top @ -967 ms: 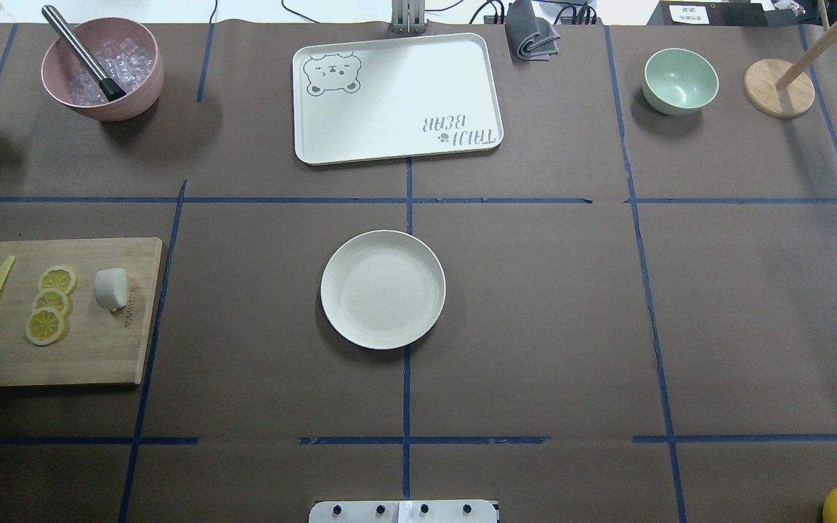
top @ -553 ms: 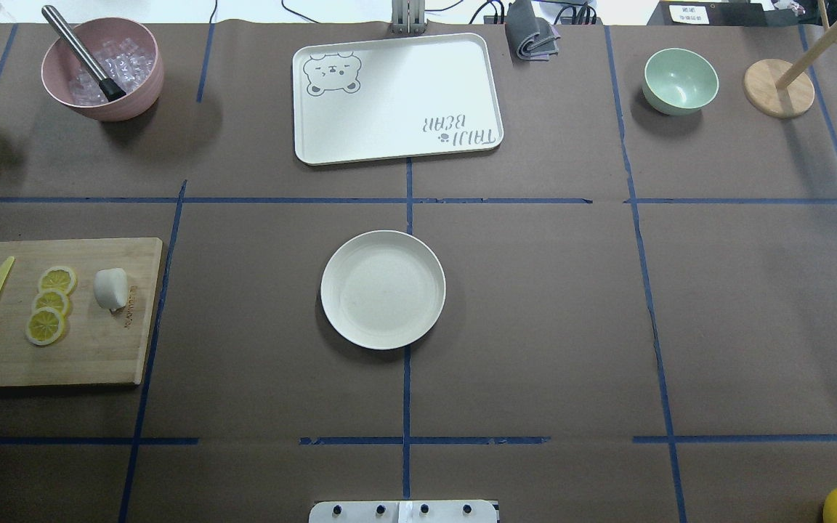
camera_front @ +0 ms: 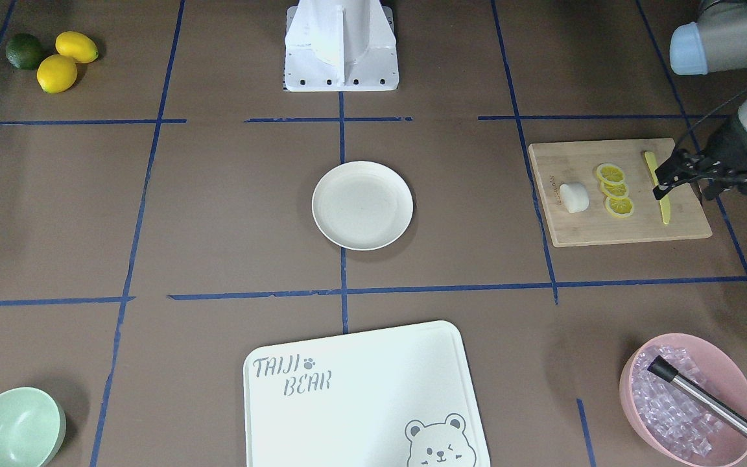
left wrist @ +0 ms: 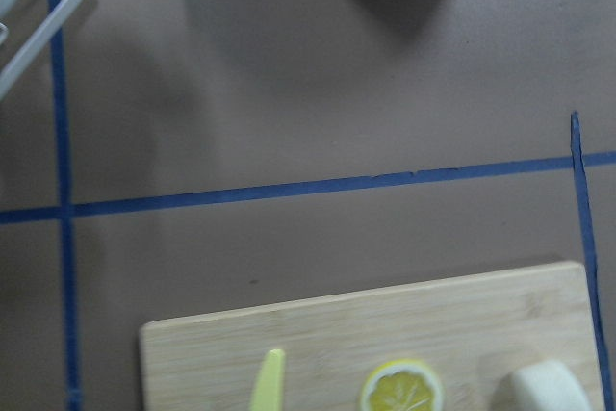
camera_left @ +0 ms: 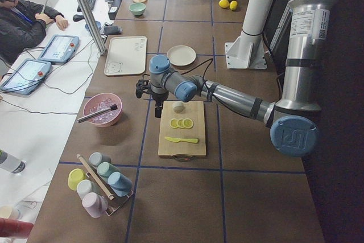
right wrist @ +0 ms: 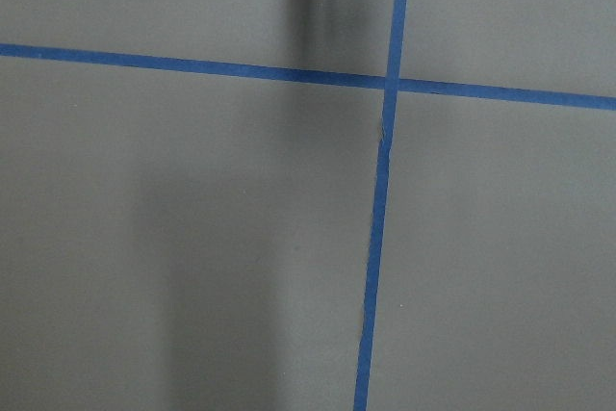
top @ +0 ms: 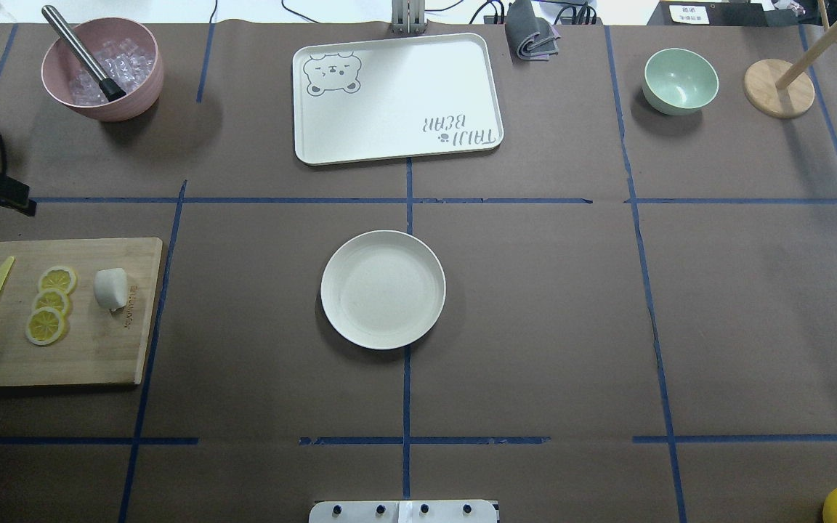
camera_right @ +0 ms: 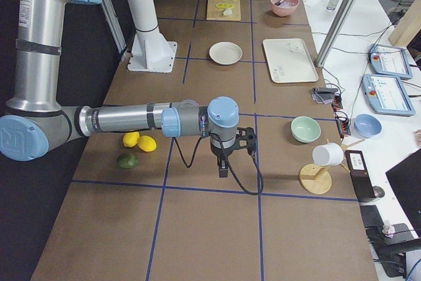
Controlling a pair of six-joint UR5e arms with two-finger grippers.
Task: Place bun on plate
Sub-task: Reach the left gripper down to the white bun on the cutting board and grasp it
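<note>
The bun (top: 111, 288), a small white lump, lies on the wooden cutting board (top: 99, 356) at the table's left, next to lemon slices (top: 49, 303). It also shows in the front view (camera_front: 574, 196) and at the bottom edge of the left wrist view (left wrist: 549, 387). The cream plate (top: 382, 290) sits bare at the table's middle. My left gripper (camera_front: 681, 192) hovers open over the board's outer end near the yellow knife (camera_front: 662, 194), well apart from the bun. My right gripper (camera_right: 223, 169) hangs over bare table at the far right; it is open.
A pink bowl (top: 102, 69) with ice and a metal tool stands at the back left. The bear-printed tray (top: 397, 98) lies behind the plate. A green bowl (top: 680, 80) and a wooden stand (top: 778, 87) are at the back right. Lemons (camera_front: 65, 58) lie near the robot's right.
My left gripper has come into the overhead view at its left edge, above the board's far corner. Bun and plate have not moved.
</note>
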